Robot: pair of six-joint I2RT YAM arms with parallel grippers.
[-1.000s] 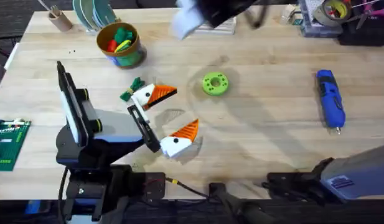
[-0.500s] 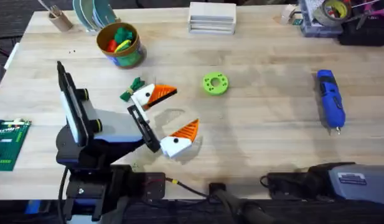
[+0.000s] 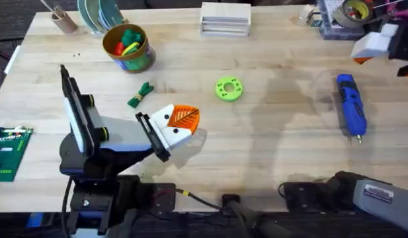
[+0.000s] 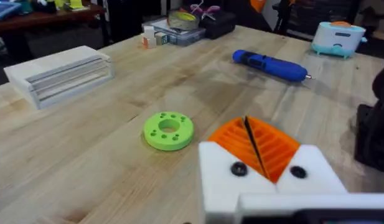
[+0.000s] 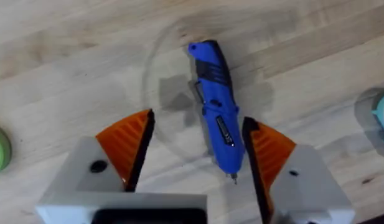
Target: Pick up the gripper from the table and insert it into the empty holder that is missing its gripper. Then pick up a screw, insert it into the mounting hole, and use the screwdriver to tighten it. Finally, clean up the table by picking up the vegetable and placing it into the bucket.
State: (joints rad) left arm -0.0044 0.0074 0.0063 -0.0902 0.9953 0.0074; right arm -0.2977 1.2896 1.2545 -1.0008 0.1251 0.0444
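My left gripper is shut low over the table, its orange pads pressed together with nothing between them. My right gripper is open and hangs above the blue screwdriver, whose tip end sits between the orange pads. From overhead the right gripper shows large at the far right, beyond the screwdriver. The dark-green vegetable lies just beyond the left gripper. The bucket stands at the back left with toy food inside. The loose gripper, its holder and the screw are out of view.
A bright-green disc with holes lies mid-table. A white stacked box sits at the back edge, a tan cup and plates at the back left, a green brick plate at the left edge, clutter with tape at the back right.
The left gripper's fingers have gone from spread apart to shut. The right arm swung from the back middle, out of sight, then up over the screwdriver at the right.
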